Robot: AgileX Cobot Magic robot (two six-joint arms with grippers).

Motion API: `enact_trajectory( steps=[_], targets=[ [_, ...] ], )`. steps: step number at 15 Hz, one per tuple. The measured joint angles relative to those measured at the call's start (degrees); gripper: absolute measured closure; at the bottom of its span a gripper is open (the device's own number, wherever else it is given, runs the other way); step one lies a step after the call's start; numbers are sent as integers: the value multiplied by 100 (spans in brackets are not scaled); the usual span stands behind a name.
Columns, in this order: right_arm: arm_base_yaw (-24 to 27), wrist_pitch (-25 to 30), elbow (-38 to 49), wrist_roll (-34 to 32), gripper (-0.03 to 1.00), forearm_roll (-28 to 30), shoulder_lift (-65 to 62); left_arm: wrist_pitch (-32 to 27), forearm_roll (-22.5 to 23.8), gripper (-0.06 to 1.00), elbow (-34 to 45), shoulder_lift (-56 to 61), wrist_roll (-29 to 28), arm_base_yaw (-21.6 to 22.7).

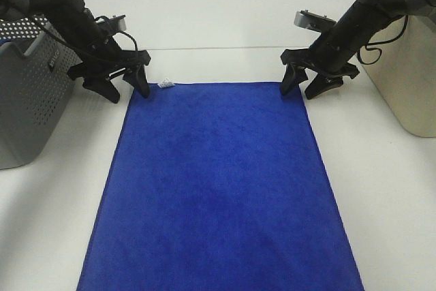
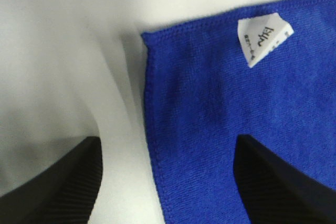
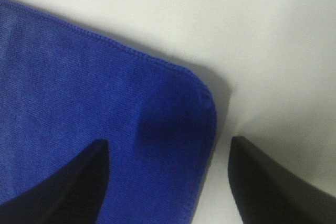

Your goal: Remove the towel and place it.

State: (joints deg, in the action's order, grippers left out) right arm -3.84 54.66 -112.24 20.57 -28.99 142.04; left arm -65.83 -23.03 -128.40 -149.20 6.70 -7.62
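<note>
The towel (image 1: 218, 189) lies spread flat on the counter (image 1: 388, 195). The left end effector (image 1: 128, 93) and right end effector (image 1: 298, 93) stand released, jaws apart, each straddling one far corner of it

Looks like a robot lab, a test bench setup. Plain white counter (image 1: 388, 202) under even, flat lighting. Two black robot arms reach in from the far corners, left arm (image 1: 65, 5) and right arm (image 1: 368, 11), cables showing. Props look staged: grey perforated basket (image 1: 27, 100) at left, beige bin (image 1: 409, 86) at right, blue towel (image 1: 218, 189) spread flat between.
</note>
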Motion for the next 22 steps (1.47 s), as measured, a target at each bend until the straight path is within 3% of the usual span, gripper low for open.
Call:
enact_trajectory(
  steps=[4, 6, 7, 10, 11, 16, 22],
  targets=[
    [0, -34, 0, 34, 37, -126, 63, 46, -304, 28, -46, -97, 149, -126],
    [0, -115, -11, 195, 48, -292, 92, 407, -344, 34, -63, -132, 252, -395],
    [0, -143, -11, 201, 56, -292, 115, 533, -298, 43, -63, -149, 252, -464],
    [0, -235, -11, 235, 89, -115, 132, 647, -97, 81, -63, -189, 395, -487],
    [0, -264, -11, 252, 95, -86, 132, 659, -52, 92, -63, -189, 521, -487],
    [0, -355, -11, 344, 95, -86, 132, 779, -52, 94, -63, -189, 831, -487],
    [0, -1071, -166, 613, 95, 74, 103, 1392, 355, 94, -430, -241, 1054, -516]
  ],
)
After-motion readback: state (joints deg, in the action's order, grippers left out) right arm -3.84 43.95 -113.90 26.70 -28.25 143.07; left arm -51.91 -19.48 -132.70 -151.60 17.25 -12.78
